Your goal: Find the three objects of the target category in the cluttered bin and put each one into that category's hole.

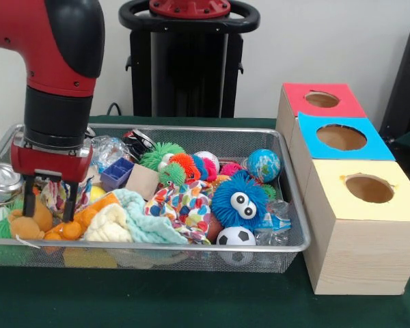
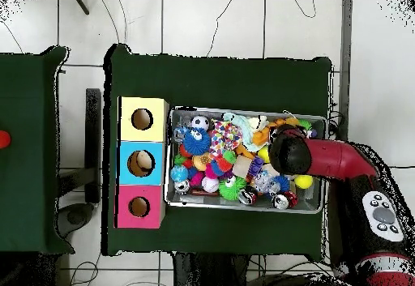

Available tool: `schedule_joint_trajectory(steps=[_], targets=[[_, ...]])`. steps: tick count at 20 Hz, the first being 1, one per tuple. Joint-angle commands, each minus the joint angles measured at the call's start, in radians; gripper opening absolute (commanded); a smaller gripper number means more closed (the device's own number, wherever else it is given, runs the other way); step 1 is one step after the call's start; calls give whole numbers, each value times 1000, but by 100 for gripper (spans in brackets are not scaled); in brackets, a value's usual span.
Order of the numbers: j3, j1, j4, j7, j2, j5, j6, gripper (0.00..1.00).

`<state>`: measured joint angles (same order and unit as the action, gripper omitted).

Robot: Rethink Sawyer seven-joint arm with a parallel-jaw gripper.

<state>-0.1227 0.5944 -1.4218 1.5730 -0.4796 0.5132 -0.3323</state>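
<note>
The wire mesh bin is full of toys. My gripper is open at the bin's left end, its fingers down among the clutter over an orange plush toy. A shiny silver can lies just left of the gripper, against the bin's end wall. A black and silver can lies at the back wall. No third can shows. The red-topped box's round hole is at the far right. In the overhead view the arm hides the gripper over the bin, and the hole is left of it.
Blue-topped and yellow-topped boxes stand in a row in front of the red one. The bin holds a blue fuzzy ball with eyes, a small football, a globe ball, a wooden cube and cloth.
</note>
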Motion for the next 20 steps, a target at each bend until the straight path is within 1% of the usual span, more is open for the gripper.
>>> schedule_joint_trajectory(steps=[1,4,11,12,14,15,18,20], targets=[[53,-42,47,-15,44,84,-103,100],[82,-62,58,-9,37,98,-100,100],[115,-86,72,-2,37,108,-94,100],[111,-83,73,-6,40,106,-96,100],[76,-57,62,-34,50,79,-127,100],[57,-42,53,-41,53,69,-122,100],[39,-26,47,-48,65,65,-115,100],[14,-6,36,-56,72,50,-121,100]])
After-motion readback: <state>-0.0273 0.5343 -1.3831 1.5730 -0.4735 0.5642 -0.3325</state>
